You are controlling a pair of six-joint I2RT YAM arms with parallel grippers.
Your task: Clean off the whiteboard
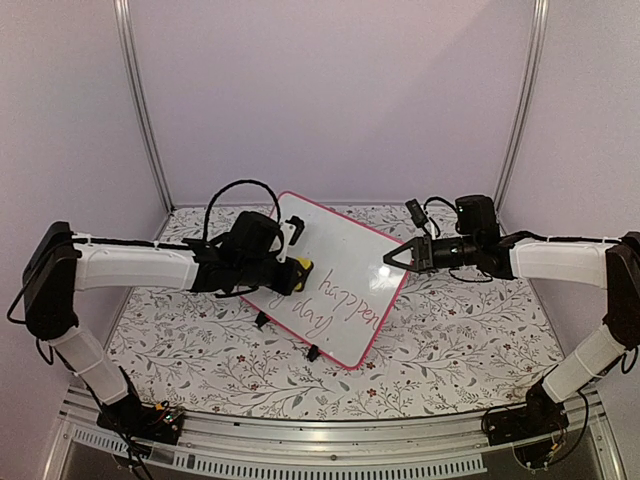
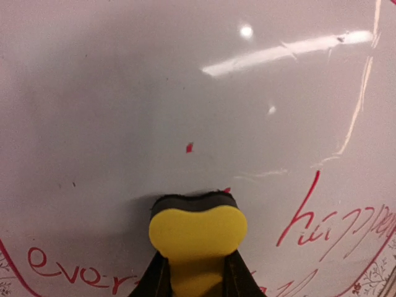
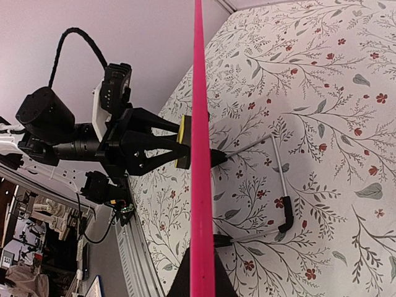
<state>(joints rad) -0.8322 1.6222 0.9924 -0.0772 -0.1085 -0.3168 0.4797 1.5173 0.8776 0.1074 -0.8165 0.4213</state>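
The left arm (image 1: 130,268) reaches in from the left edge of the flower-patterned table (image 1: 470,340). The left gripper (image 1: 287,272) is clamped tight on a yellow eraser (image 2: 198,232). The eraser's dark felt face is pressed flat against the whiteboard (image 1: 345,245).

The pink-framed board is propped at a slant near the middle of the table, turned diagonally to its edges, with one corner toward the far edge. Two black clip feet (image 1: 313,352) sit along its lower side, and a thin wire stand (image 3: 281,185) rests on the table behind it.

In the left wrist view, the surface above the eraser is bare white apart from one small red speck (image 2: 189,147). Red handwriting (image 1: 345,300) covers the lower part of the board on both sides of the eraser.

At the board's right edge, the right gripper (image 1: 392,258) is pinched closed on the pink frame (image 3: 201,124). The right wrist camera sees this frame edge-on, with a dark finger on either side of it. The right arm (image 1: 560,262) stretches in from the table's right edge.
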